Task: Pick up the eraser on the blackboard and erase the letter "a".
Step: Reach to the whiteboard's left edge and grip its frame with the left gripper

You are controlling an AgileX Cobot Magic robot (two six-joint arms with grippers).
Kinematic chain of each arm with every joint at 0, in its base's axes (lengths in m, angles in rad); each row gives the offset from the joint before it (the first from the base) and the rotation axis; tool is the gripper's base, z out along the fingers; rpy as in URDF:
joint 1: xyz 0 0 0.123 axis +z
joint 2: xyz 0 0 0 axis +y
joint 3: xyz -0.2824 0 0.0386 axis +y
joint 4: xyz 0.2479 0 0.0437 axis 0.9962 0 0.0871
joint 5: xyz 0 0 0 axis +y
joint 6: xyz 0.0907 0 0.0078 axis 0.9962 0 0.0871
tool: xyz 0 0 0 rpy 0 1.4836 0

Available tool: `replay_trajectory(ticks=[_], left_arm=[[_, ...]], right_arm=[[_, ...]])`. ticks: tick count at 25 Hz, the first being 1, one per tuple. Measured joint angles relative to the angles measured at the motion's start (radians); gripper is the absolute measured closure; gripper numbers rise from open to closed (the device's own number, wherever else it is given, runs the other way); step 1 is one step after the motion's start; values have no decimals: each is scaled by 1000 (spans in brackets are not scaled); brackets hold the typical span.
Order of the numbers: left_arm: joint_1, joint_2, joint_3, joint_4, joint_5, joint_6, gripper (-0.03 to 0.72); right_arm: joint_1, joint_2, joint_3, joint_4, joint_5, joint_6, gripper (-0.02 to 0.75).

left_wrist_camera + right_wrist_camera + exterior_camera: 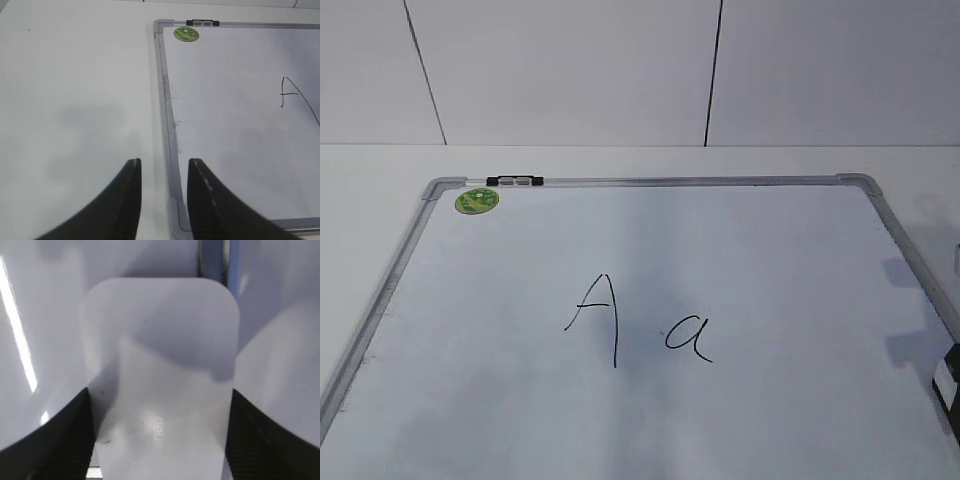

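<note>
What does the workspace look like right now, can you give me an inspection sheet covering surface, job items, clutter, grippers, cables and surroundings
Surface: white table, bare where visible.
Blackboard: white dry-erase board lying flat, grey frame, round green sticker and a small clip at the far left corner.
Letter "a": intact, right of a capital "A".
Eraser: white block between the right fingers, at the board's right edge.
Clutter: nothing seen.
Left gripper: open, empty, above the board's near left frame.
Right gripper: fingers flank the eraser's sides; contact cannot be told.
Cables: nothing seen.
Surroundings: white wall panels with dark seams.
</note>
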State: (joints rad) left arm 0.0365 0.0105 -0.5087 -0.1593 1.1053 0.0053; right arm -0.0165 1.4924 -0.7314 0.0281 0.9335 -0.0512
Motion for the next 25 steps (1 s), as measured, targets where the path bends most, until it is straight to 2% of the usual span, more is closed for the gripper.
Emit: replay_trajectory(ticks=[15,25], left_arm=[[-2,0,0,-13,-1,0,453],[-2,30,0,-37,-2,0,450]], right_arm=[[0,0,-2,27,0,0,207],[-1,0,-2,106,-14,0,208]])
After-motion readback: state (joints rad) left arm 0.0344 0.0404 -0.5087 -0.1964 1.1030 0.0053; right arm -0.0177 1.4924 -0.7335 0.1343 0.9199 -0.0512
